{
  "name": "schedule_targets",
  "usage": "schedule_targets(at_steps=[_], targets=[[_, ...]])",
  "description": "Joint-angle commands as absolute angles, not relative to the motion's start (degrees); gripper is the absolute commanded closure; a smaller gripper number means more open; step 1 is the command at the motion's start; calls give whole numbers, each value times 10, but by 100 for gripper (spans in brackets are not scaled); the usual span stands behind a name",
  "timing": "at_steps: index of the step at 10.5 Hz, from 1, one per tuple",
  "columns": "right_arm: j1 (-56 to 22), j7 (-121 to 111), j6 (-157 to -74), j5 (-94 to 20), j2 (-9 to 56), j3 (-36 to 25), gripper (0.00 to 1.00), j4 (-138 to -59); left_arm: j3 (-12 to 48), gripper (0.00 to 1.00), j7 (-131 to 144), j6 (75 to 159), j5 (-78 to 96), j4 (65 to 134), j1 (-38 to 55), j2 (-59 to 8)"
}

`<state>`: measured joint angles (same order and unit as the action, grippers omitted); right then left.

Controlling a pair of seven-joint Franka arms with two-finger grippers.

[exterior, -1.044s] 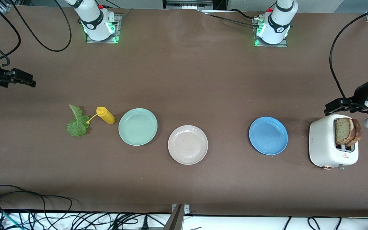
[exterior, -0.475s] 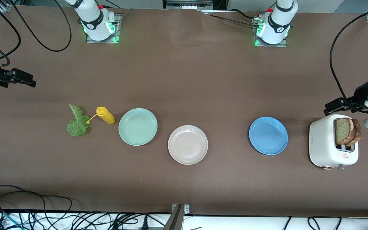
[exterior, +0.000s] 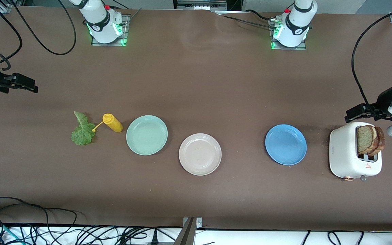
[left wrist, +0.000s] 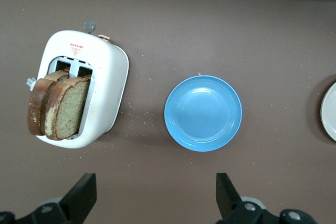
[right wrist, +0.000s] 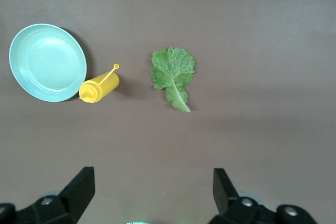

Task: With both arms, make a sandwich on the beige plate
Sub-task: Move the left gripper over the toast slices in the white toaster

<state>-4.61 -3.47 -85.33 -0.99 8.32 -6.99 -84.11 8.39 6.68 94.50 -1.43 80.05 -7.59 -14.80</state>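
Nothing is on the beige plate (exterior: 200, 154) yet — it sits bare on the desk (exterior: 196, 85), between the mint-green plate (exterior: 147, 135) and the blue plate (exterior: 286, 144).

The two bread slices (exterior: 370, 139) stand up in the white toaster (exterior: 347, 156), at the left arm's end of the desk, past the blue plate from the beige plate. The left pincer (left wrist: 155, 200) hangs in the air just beside the toaster with its fingers wide apart and nothing in them. This arm is much closer to the bread. The slices stand on edge, so the fingers will probably need to close on a slice's flat sides from above.

The lettuce leaf (exterior: 82, 130) lies flat past the mint-green plate, next to the yellow sauce bottle (exterior: 113, 123). The right pincer (right wrist: 152, 195) waits above the desk near the leaf — fingers apart, empty. This arm is closer to the leaf.
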Motion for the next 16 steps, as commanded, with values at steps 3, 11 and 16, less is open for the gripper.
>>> schedule_targets(at_steps=[3,11,16], targets=[[-44,-44,-846,-18,83,-69,0,-832,91,0,48,935,-28,795,-78,-142],[-45,-42,-853,-18,83,-69,0,-834,82,0,-118,942,-28,800,-152,-184],[-45,-42,-851,-18,83,-69,0,-834,82,1,-154,1012,-29,802,-192,-264]])
